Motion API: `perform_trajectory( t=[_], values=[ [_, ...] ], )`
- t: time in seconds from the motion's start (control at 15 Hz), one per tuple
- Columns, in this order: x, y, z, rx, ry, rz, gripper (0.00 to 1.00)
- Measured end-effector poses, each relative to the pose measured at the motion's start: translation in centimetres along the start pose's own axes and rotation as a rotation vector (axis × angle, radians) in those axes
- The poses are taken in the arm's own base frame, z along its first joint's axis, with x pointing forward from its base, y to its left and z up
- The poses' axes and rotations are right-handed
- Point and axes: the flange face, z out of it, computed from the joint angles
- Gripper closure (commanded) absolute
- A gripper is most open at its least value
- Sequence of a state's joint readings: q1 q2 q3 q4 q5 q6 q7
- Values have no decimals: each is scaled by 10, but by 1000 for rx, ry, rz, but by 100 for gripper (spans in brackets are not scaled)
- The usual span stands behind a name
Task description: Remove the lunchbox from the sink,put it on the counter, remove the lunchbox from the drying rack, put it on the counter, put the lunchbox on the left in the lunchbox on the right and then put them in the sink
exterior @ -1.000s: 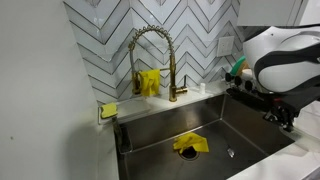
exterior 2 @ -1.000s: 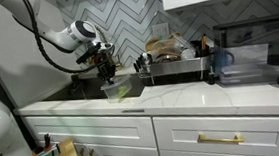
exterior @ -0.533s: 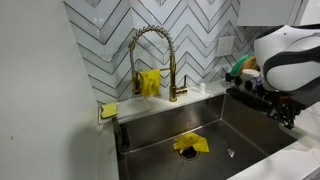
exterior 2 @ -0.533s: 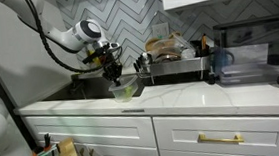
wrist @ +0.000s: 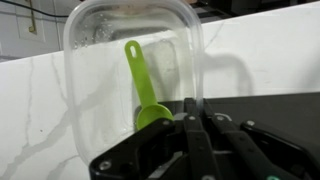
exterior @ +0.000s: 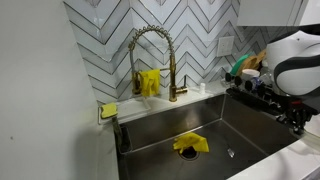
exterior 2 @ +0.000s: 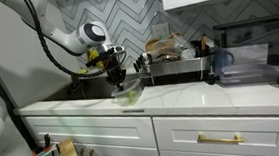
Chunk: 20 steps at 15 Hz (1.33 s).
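Pincer (wrist: 197,118): mine is clamped shut on the near rim of the clear lunchbox (wrist: 130,55). It is a thin-edge grip, so the box could slip or tilt.
Green spoon (wrist: 140,85): loose inside, and it could spill out if I tip.
Counter (wrist: 40,110): the lunchbox hangs low over it, left of centre in an exterior view (exterior 2: 128,93). Letting go too early would drop it.
Sink (exterior 2: 88,88): its edge is close behind, so a careless set-down could topple the box in.

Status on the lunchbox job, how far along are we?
Done: the sink holds only a yellow cloth, no lunchbox. In hand: the end effector is shut on the clear lunchbox by its rim, green scoop inside, low over the white counter; contact unclear. Left: release, take the second one from the drying rack, nest them, put both in the sink.
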State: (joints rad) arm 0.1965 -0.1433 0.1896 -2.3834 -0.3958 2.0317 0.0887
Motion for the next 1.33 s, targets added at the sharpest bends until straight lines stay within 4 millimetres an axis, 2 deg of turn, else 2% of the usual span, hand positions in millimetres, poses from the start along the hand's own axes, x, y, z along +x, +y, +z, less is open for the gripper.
perform_trajectory(
  t=[0.27, 0.33, 0.47, 0.8, 1.0, 1.33],
  values=[
    [-4, 5, 2, 18, 19, 9, 98],
    [-6, 6, 2, 23, 27, 11, 68],
    [-9, 9, 3, 30, 40, 11, 62],
    [-17, 10, 16, 47, 31, 16, 23],
    [-22, 14, 15, 45, 33, 26, 1],
    [-29, 17, -6, 23, 78, 41, 0]
  ],
)
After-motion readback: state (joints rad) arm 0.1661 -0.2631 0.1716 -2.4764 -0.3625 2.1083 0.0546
